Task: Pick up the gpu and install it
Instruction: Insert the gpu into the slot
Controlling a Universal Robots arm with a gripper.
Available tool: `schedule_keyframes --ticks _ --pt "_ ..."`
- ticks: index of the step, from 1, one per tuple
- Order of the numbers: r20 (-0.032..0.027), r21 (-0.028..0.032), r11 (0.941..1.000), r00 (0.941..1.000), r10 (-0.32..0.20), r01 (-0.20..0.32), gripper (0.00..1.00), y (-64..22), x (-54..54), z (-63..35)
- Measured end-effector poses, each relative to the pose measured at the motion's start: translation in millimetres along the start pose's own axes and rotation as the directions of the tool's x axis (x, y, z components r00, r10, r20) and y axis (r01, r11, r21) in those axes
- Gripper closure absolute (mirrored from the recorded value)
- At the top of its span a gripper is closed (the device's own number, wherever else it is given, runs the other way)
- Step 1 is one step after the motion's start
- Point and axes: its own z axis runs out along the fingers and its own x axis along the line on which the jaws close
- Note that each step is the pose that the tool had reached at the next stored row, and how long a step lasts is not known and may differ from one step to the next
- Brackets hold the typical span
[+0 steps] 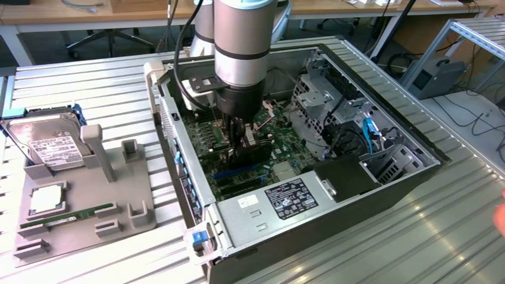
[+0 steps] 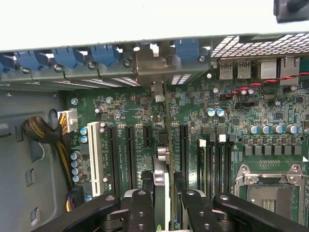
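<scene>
Grey ribbed metal makes up the tabletop. At the exterior view's left a grey holder tray carries a silver hard drive and a narrow green memory stick. Further right lies the open computer case, and the arm reaches down into it over the green motherboard.

The hand is closed on the gpu, its two dark fingers pressing the thin card edge-on from either side. The card stands upright just above the board, its pale bracket at the rear slot openings of the case, among the blue latches.

This looks like the install step: the card is carried in and lined up along a slot, though I cannot tell whether its edge is already seated. Finishing would call for a straight push downward with the bracket kept flush to the rear wall.

Room is tight. Black slots run close beside the card on one side, another black slot on the other, and the drive cage and power supply hem in the arm.
</scene>
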Motion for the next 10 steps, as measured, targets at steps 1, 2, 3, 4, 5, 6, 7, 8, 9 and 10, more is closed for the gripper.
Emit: schedule_keyframes --ticks 1,2,3,4,5,6,7,8,9,10 --pt "0.0 0.0 1.0 1.0 0.0 0.0 0.73 0.0 0.0 0.0" --pt "0.0 0.0 1.0 1.0 0.0 0.0 0.73 0.0 0.0 0.0" --pt "0.0001 0.0 1.0 1.0 0.0 0.0 0.73 0.0 0.0 0.0" --pt "0.0002 0.0 1.0 1.0 0.0 0.0 0.73 0.0 0.0 0.0" --pt "0.0003 -0.0001 1.0 1.0 0.0 0.0 0.73 0.0 0.0 0.0" --pt "0.0007 0.0001 1.0 1.0 0.0 0.0 0.73 0.0 0.0 -0.1" --pt "0.0006 0.0001 1.0 1.0 0.0 0.0 0.73 0.0 0.1 -0.5" --pt "0.0006 0.0 1.0 1.0 0.0 0.0 0.73 -0.1 0.2 -1.7" --pt "0.0005 0.0 1.0 1.0 0.0 0.0 0.73 -0.1 0.3 -3.4" --pt "0.0005 0.0 1.0 1.0 0.0 0.0 0.73 -0.2 0.4 -4.4"
